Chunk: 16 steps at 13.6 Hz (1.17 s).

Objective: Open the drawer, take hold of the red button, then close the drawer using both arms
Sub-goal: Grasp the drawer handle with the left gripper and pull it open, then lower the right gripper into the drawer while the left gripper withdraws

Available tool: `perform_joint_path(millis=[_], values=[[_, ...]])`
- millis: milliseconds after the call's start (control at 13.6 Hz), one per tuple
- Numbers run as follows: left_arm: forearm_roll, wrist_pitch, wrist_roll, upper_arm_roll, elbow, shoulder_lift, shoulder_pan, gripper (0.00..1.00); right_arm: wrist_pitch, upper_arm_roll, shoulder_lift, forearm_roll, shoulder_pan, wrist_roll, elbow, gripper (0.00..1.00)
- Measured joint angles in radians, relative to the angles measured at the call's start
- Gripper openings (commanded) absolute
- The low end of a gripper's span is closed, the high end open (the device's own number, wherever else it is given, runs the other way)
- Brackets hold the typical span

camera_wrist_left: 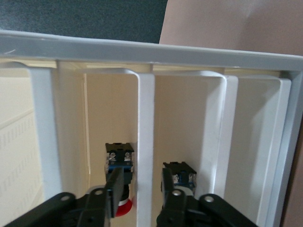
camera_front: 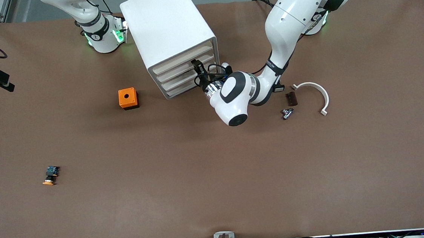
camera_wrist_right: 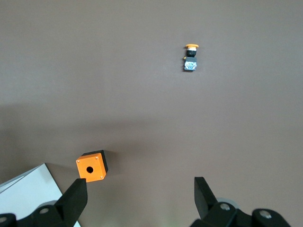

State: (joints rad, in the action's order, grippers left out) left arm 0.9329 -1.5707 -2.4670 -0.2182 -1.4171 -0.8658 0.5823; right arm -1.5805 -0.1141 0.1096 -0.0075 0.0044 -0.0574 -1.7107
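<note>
- Front view: the left arm is reaching from its base to the white cabinet, and the left gripper is poking at the stacked drawer fronts. The drawer looks barely pulled out, if at all, so a grab could fail or the wrist could knock the cabinet. The right arm is moving, its gripper at the left edge of the picture. The orange-capped button is lying well apart on the table, near the front camera; the orange box is sitting beside the cabinet.
- Left wrist view: the fingers are straddling a white divider, not gripping anything yet. The red-capped button is lying in one compartment, touching one finger; a second black switch is lying in the next. Closing here is likely to pinch the divider, not the button.
- Right wrist view: the right gripper is hanging spread wide over bare table, holding nothing.
</note>
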Motion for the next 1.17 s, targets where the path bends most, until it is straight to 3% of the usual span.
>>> perform_joint_path(millis=[73, 147, 587, 807, 954, 1027, 1100, 1174], values=[[0.0, 0.0, 0.0, 0.0, 0.0, -0.004, 0.004, 0.05, -0.001, 0.0, -0.027, -0.001, 0.0, -0.004, 0.001, 1.0], [0.0, -0.001, 0.0, 0.0, 0.0, -0.005, 0.008, 0.0, -0.004, 0.0, -0.056, -0.002, 0.0, -0.007, 0.004, 1.0], [0.0, 0.001, 0.004, 0.048, 0.03, -0.004, 0.004, 0.0, -0.031, -0.002, -0.181, -0.072, -0.041, -0.084, 0.03, 1.0], [-0.002, 0.007, 0.019, 0.113, 0.081, -0.001, -0.037, 0.0, -0.033, 0.002, -0.216, -0.07, -0.041, -0.068, 0.047, 1.0], [-0.008, 0.008, 0.051, 0.125, 0.102, -0.001, -0.089, 0.01, -0.033, 0.009, -0.22, -0.021, -0.026, 0.059, 0.05, 1.0], [-0.009, 0.008, 0.08, 0.126, 0.106, -0.001, -0.116, 0.08, -0.033, 0.013, -0.22, 0.01, 0.001, 0.143, 0.052, 1.0], [-0.009, 0.008, 0.109, 0.126, 0.107, -0.001, -0.136, 0.25, -0.032, 0.018, -0.22, 0.028, 0.039, 0.234, 0.053, 1.0], [-0.008, 0.006, 0.131, 0.126, 0.108, -0.001, -0.148, 0.59, -0.032, 0.022, -0.22, 0.034, 0.084, 0.328, 0.054, 1.0]])
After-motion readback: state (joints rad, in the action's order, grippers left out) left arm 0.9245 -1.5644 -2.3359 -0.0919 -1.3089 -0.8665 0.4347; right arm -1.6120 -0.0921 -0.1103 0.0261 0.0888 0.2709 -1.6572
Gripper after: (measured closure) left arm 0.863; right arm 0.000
